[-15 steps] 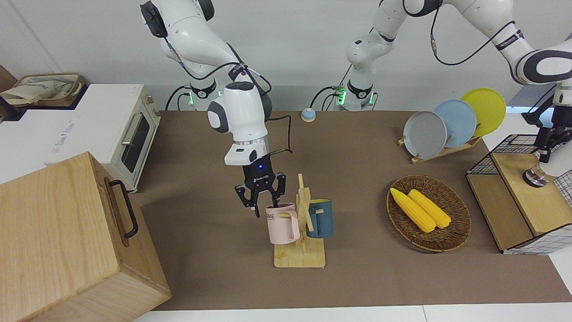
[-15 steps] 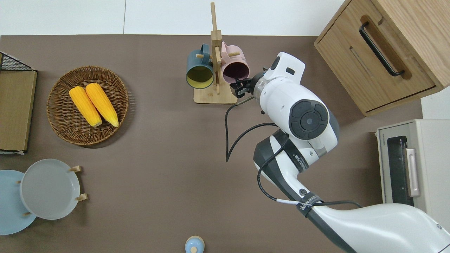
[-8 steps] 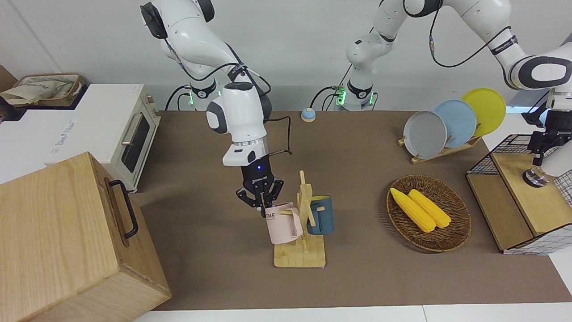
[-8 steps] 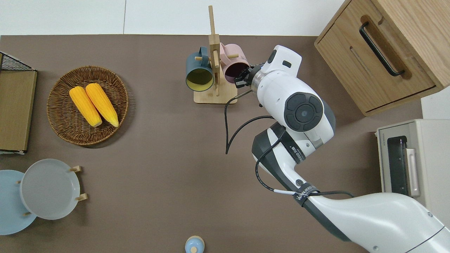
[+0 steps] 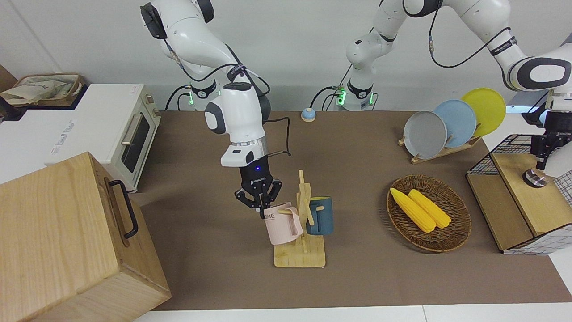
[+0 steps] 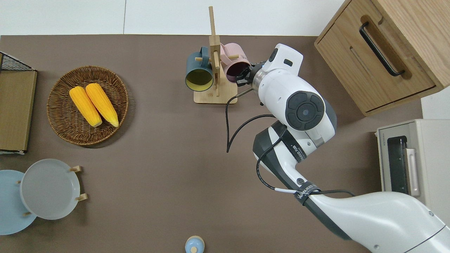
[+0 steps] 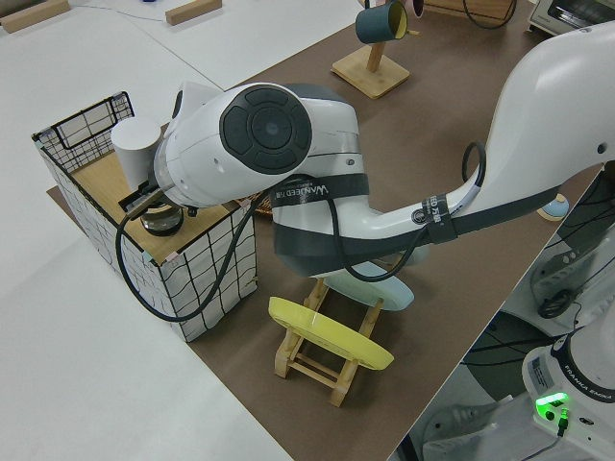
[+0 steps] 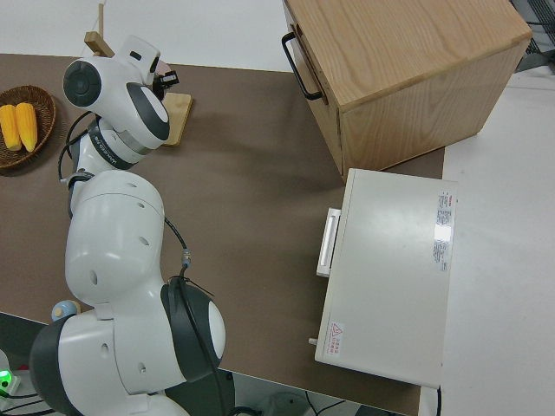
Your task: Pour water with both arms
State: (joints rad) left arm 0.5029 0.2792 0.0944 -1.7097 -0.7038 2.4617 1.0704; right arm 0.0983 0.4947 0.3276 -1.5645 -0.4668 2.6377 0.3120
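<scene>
With my right black two-finger gripper [image 5: 260, 206] clenched on the rim of the pale pink mug [image 5: 281, 225] hanging on the slatted wooden mug stand [image 5: 302, 241], I risk snagging its handle on the peg and tipping the stand; whether my left gripper [image 5: 546, 150], over the wire-sided wooden crate [image 5: 520, 203], is gripping anything I cannot tell.

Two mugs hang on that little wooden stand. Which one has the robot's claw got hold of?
The pink mug, on the side toward the right arm's end of the table. The right gripper is shut on its rim; the dark blue mug hangs untouched.
</scene>
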